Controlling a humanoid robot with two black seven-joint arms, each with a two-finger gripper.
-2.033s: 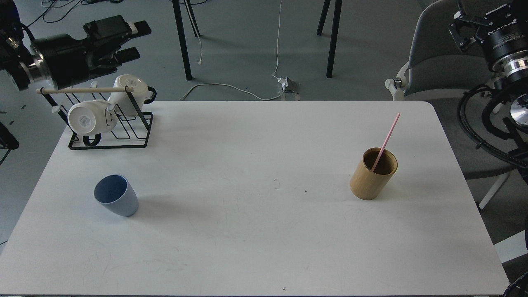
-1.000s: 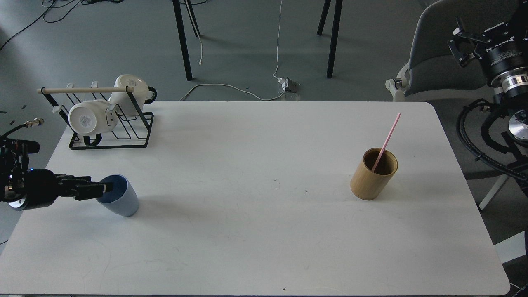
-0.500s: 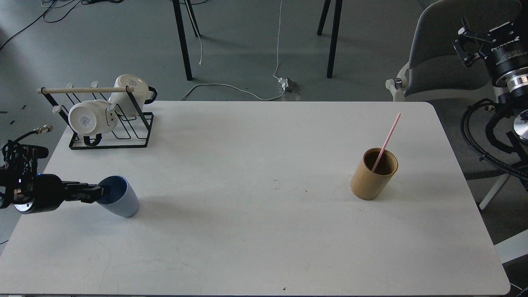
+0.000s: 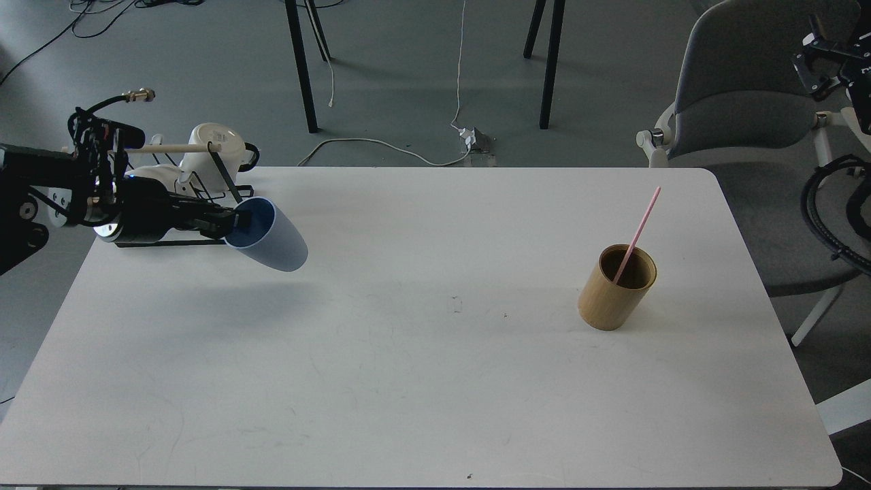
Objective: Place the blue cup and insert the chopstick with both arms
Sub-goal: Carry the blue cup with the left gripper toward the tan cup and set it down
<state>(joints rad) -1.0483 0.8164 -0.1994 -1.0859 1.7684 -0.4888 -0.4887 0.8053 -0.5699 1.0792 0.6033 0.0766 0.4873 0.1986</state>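
Observation:
My left gripper [image 4: 235,221] is shut on the near rim of the blue cup [image 4: 275,238] and holds it tilted in the air above the table's left part, in front of the mug rack. The pink chopstick [image 4: 637,231] stands leaning in the tan bamboo cylinder [image 4: 614,287] on the table's right side. My right arm is at the top right edge, beyond the table; only part of its end [image 4: 827,61] shows, and I cannot tell how its fingers stand.
A black wire rack [image 4: 204,231] with white mugs [image 4: 214,146] and a pale wooden rod stands at the table's back left, right behind my left arm. A grey chair [image 4: 742,116] stands off the table's right back corner. The white table [image 4: 435,381] spreads across the view.
My left gripper has closed on the cup's rim and lifted it off the table, up and to the right toward the rack. My right arm has drawn further toward the right edge.

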